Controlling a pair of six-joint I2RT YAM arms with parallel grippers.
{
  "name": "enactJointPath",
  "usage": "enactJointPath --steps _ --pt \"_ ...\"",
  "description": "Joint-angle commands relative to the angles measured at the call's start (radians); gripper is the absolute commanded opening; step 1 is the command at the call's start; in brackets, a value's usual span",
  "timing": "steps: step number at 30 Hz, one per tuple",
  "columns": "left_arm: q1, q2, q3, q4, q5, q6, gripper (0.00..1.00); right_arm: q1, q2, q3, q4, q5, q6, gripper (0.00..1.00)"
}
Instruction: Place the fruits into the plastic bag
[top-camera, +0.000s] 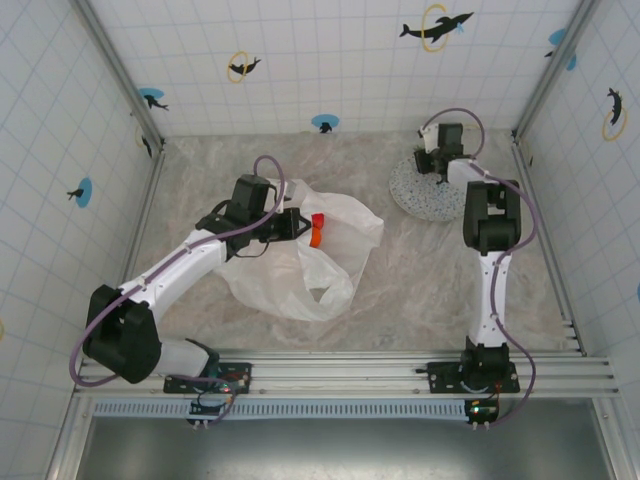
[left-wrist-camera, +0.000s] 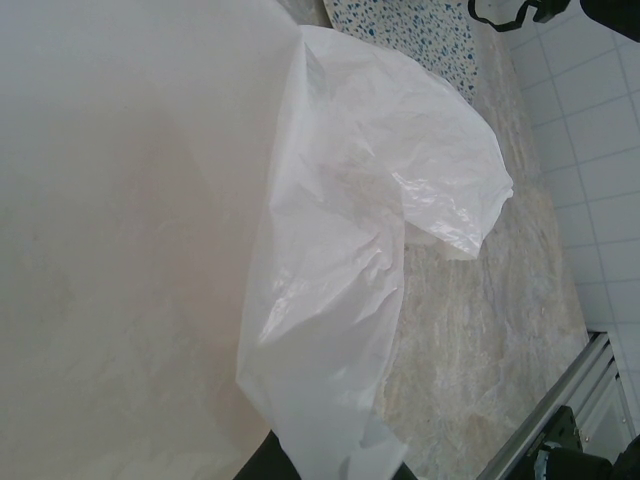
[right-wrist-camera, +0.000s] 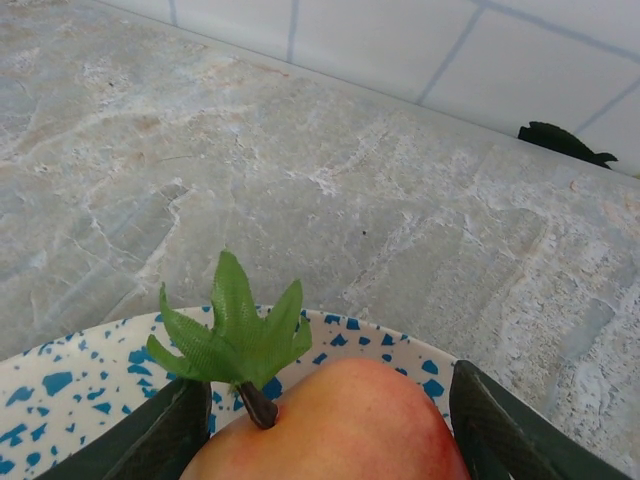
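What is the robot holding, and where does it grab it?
The right fingers hold an orange-red fruit by its round sides, at the plate. The left fingers are at the edge of the plastic bag; their hold cannot be told.

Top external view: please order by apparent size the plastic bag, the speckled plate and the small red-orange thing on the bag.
1. plastic bag, clearly largest.
2. speckled plate, partly hidden by the right arm.
3. red-orange thing, by far smallest; what it is, I cannot tell.
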Motion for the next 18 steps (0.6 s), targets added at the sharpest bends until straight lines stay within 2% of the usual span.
enactJointPath --steps 1,10,14,18 --pt "0.007 -0.026 0.003 -0.003 0.02 -0.02 0.0 -0.004 -0.056 -0.043 -0.045 -0.018 0.015 0.53" --pt "0.006 -0.046 -0.007 0.009 0.018 -0.033 0.0 -0.007 -0.252 -0.232 -0.024 -0.067 0.117 0.48" --pt "0.006 -0.05 -0.007 0.014 0.018 -0.047 0.0 -0.007 -0.407 -0.422 0.029 -0.131 0.22 0.46" --pt "0.006 -0.058 -0.036 0.019 0.048 -0.064 0.0 0.015 -0.64 -0.679 0.137 -0.243 0.334 0.44"
